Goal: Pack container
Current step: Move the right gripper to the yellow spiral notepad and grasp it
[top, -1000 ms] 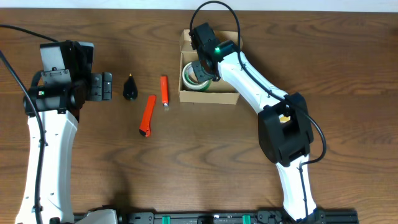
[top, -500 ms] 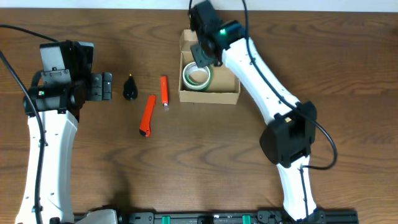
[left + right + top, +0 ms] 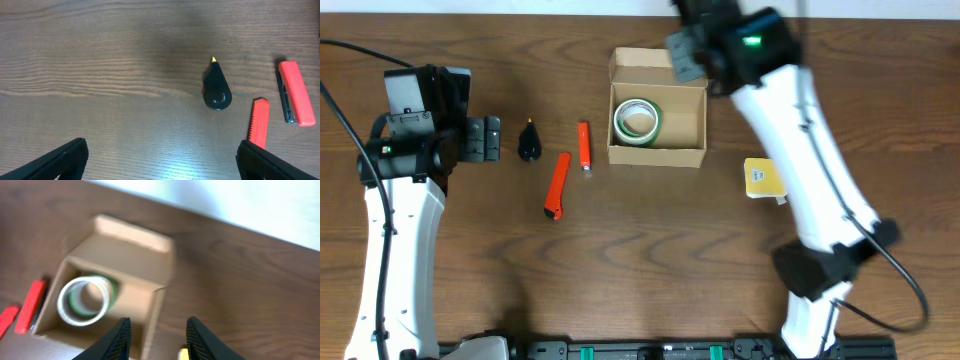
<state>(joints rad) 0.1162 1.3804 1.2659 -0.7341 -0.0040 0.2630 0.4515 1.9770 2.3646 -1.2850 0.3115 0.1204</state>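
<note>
The container, a brown cardboard box, stands open at the table's far middle with its lid flap tipped back. A green and white tape roll lies in its left half; both also show in the right wrist view, box and roll. My right gripper is open and empty, raised above the box's far right corner; its fingertips frame the box's right wall. My left gripper is open and empty, raised over bare wood at the left.
A black teardrop-shaped item, an orange-red cutter and an orange-red stapler-like tool lie left of the box. A yellow pad lies right of the box.
My right gripper has let go of the tape roll, which now lies in the box, and has risen and swung back to the right. The yellow pad is now uncovered. The left arm is still.
</note>
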